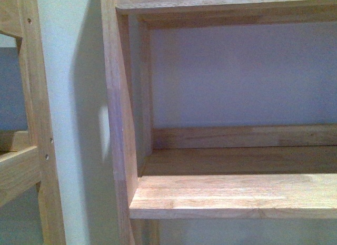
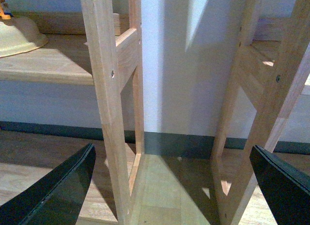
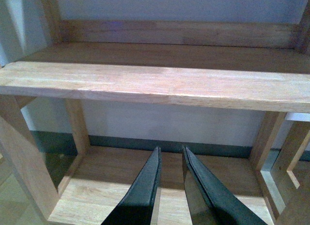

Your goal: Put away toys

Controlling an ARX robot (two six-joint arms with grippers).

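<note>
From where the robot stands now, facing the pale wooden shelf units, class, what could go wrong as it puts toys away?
1. No plush toy shows in any view, and the right gripper looks nearly closed on nothing, so there may be nothing to shelve.
2. The open left gripper points at the gap between two wooden uprights; reaching forward could clip one.
3. A cream bowl-shaped object already sits on a shelf there and could be knocked.
</note>
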